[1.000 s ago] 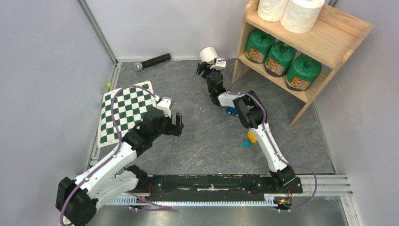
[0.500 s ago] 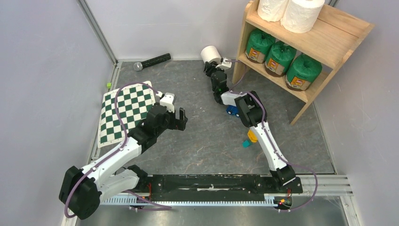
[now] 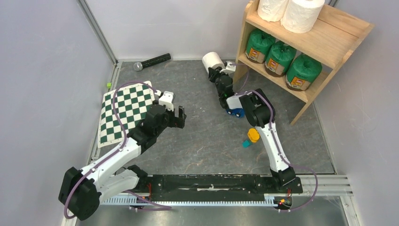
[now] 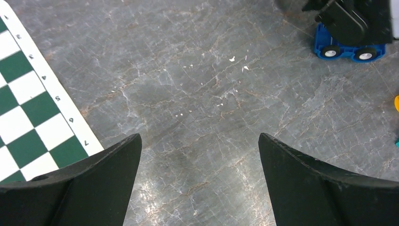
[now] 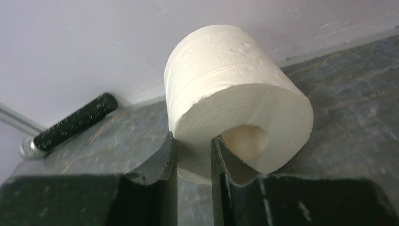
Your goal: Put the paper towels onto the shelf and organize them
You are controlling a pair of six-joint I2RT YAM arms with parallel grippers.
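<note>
White paper sits in my right claw (image 3: 218, 71).

Overhead view: the claw is pinched onto the sixth roll (image 3: 212, 60) at the far edge of the table (image 3: 207, 141), just left of the shelf (image 3: 339, 27). Two bare rolls (image 3: 302, 14) stand on the top tier. Three green-wrapped rolls (image 3: 280, 56) fill the lower tier. My left claw (image 3: 179, 115) hovers beside the checkerboard mat (image 3: 124, 110), well apart from every roll.

Left wrist view: fingers (image 4: 94, 188) spread wide over bare table surface, with nothing between them.

Right wrist view: jaws pressed together on the roll's wall, one finger (image 5: 162, 157) outside and the other apparently inside the hollow core. I cannot tell whether the roll rests on the table.

Step in hand, as I judge it: grasp made, lift pending.

Next move calls for:
1. Raise the roll clear of the shelf's side panel.
2. Carry it toward the middle of the table.
3. Set it upright on the open table, left of the shelf.

Caution: a pinch on thin paper may tear or swing.
</note>
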